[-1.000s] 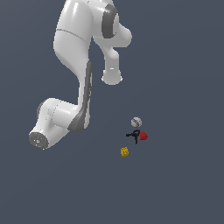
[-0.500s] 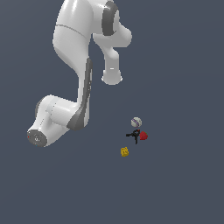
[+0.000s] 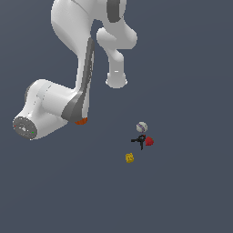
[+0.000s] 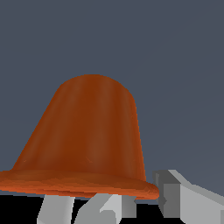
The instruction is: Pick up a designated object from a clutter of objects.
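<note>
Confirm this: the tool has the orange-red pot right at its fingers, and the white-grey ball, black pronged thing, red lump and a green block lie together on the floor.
Not quite: the block is yellow, not green, as the exterior view shows. The rest holds: the wrist view has the orange-red pot right at the tool, and the white-grey ball, black pronged thing and red lump lie together.

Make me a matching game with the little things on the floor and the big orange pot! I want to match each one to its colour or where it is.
Things:
1. white-grey ball
2. small red lump
3. small yellow block
4. orange-red ribbed pot

Descriptions:
A. lies alone, apart from the cluster
B. fills the wrist view, close by the gripper fingers
C. beside the black pronged thing, towards the exterior view's right
D. palest item in the cluster

Pairs: 1-D, 2-C, 3-A, 4-B
</note>
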Available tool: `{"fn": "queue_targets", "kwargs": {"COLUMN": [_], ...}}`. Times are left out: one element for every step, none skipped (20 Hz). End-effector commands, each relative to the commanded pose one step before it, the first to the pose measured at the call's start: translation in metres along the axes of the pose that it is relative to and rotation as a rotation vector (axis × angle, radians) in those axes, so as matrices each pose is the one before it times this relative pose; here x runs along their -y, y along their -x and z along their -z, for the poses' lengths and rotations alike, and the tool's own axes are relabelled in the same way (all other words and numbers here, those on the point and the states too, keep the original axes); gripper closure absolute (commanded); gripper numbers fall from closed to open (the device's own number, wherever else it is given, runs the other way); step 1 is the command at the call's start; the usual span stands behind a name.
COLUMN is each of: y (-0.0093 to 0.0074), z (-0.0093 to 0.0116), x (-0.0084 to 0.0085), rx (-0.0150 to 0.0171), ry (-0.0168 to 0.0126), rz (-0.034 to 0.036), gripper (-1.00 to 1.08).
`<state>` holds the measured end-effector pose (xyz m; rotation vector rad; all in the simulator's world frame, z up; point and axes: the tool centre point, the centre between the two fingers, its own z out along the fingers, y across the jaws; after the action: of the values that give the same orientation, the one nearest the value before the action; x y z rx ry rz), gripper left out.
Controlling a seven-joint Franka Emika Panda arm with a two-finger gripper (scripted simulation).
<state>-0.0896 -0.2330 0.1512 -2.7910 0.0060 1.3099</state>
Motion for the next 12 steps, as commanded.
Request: {"fn": "queue_targets", "kwargs": {"y": [0.02465,0.01043,0.01043,0.01042,0.01036,0.0103,0.01027,0.01016,0.01006,0.00998,0.00974,0.00933], "z": [0.01446,0.00608,0.00611,0.00597,0.00612,0.00611,0.00598,0.0061,0.00608,0.00607,0.00586,0.00575], "x": [-0.00077,-0.00015,-0.00016,-0.00051,-0.00017,-0.00018,-0.00051,-0.00021,-0.00023,-0.00025,-0.00049,-0.00026], "rx": [-0.00204,0.0,0.0,0.00009,0.0,0.0,0.00012,0.0,0.0,0.0,0.00018,0.0], "ry": [-0.00052,0.0,0.0,-0.00063,0.0,0.0,-0.00054,0.0,0.0,0.0,-0.00038,0.0], "rz": [-0.0005,0.0,0.0,-0.00027,0.0,0.0,-0.00041,0.0,0.0,0.0,-0.00055,0.0], "gripper": [1.08,1.08,1.08,1.08,1.08,1.08,1.08,1.08,1.08,1.08,1.08,1.08]}}
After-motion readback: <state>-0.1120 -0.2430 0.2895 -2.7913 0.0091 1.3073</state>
